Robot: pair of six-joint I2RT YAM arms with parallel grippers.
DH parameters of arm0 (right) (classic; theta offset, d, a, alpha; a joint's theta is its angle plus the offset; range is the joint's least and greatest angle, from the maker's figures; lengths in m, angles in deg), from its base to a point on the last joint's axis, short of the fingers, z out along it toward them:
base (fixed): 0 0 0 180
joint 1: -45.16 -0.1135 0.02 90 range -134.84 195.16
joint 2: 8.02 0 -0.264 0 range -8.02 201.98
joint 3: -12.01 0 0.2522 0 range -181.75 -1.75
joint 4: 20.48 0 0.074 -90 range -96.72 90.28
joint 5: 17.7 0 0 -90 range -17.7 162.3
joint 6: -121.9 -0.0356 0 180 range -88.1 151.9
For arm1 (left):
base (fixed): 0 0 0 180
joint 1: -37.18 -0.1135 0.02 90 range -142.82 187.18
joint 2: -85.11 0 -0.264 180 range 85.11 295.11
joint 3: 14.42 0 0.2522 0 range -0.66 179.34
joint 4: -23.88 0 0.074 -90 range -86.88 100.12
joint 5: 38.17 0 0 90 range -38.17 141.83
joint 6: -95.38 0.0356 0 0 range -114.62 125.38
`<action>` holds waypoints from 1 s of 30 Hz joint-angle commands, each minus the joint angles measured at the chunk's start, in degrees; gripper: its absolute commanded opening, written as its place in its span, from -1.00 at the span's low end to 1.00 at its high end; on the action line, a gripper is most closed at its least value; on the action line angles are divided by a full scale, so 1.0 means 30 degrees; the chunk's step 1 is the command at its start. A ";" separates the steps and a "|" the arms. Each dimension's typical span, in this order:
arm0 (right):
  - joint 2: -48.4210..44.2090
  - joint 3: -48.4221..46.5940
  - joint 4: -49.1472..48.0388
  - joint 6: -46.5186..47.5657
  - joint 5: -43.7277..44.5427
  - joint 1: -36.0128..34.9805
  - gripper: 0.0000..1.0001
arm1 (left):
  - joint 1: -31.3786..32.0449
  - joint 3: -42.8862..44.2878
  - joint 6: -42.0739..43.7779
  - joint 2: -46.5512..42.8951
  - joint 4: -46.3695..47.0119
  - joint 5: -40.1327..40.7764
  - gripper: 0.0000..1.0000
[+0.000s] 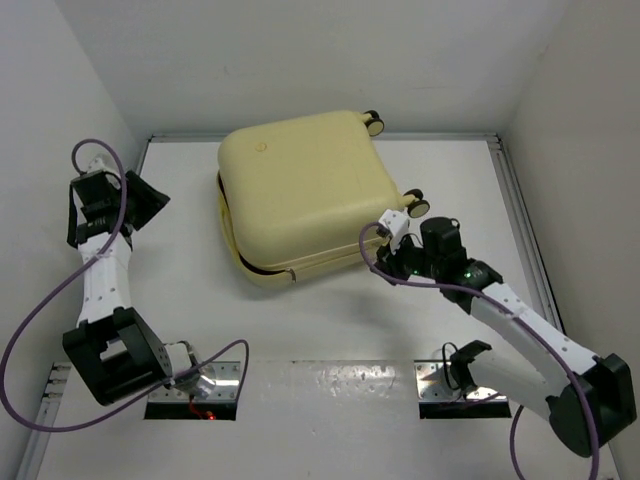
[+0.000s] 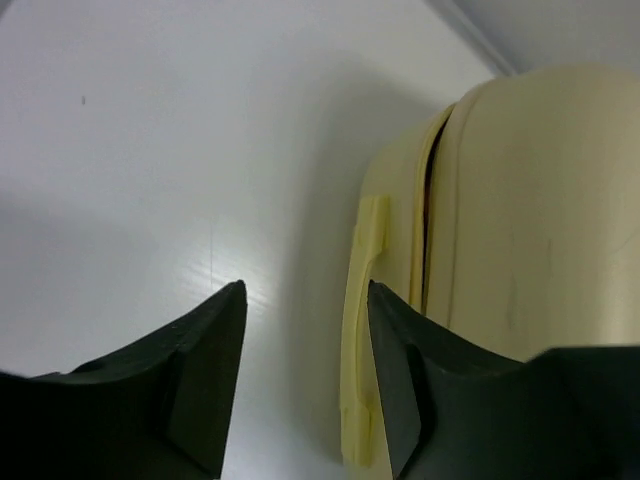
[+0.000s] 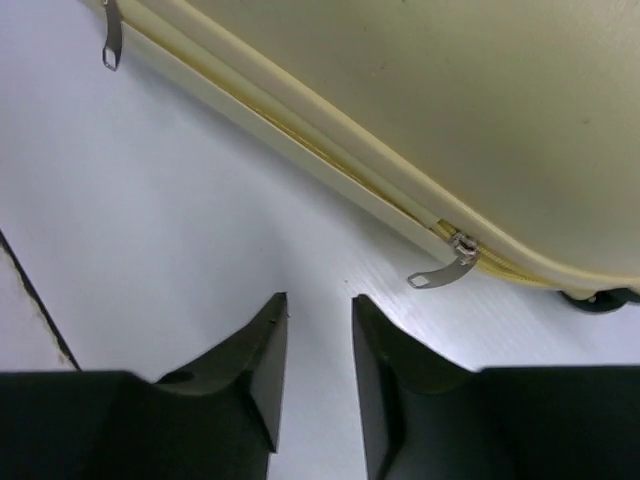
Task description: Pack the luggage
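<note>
Lying flat toward the far edge of the desk (image 1: 330, 330), about midway between its left and right edges, the luggage (image 1: 300, 190) is a pale yellow hard-shell suitcase with its lid down and two small black wheels (image 1: 416, 205) on its right side. The shell looks stiff and smooth, so I judge it slippery under narrow fingers and far too broad for either hand to span. It is probably bulky rather than heavy, and likely to slide on the slick desk if pushed. The better holds seem to be the small features: the moulded side handle (image 2: 360, 330), the lid's rim where a dark slit (image 2: 430, 190) shows between the two halves, or the metal zipper pull (image 3: 445, 272) hanging from the seam, with a second pull (image 3: 111, 45) further along. These pulls are thin and loose, so they call for a careful pinch. The left hand (image 2: 305, 300) sits near the desk's left edge, well apart from the suitcase in the overhead view. Its fingers are spread moderately, with nothing between them and nothing touched. The right hand (image 3: 318, 300) hovers over bare desk just beside the suitcase's near right corner, with the nearer zipper pull ahead and to one side. Its fingers are parted only by a narrow gap, holding nothing.
</note>
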 commanded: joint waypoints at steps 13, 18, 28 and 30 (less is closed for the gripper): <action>0.0065 0.2519 -0.4357 -0.9326 0.9993 -0.0602 0.21 | 0.2371 -0.2659 0.1093 0.1674 -0.2911 -0.1088 0.27; 0.0739 0.2931 -0.6439 -0.8568 0.5995 0.0661 0.21 | 0.2814 -0.2485 0.1091 0.2231 -0.2733 -0.1295 0.30; 0.1999 0.3017 -0.6645 -0.8654 0.3472 0.1365 0.15 | 0.2814 -0.1928 0.1091 0.2846 -0.2733 -0.1646 0.30; 0.2147 0.3163 -0.7200 -0.8655 0.3500 0.1248 0.13 | 0.2814 -0.1928 0.1091 0.2846 -0.2733 -0.1646 0.30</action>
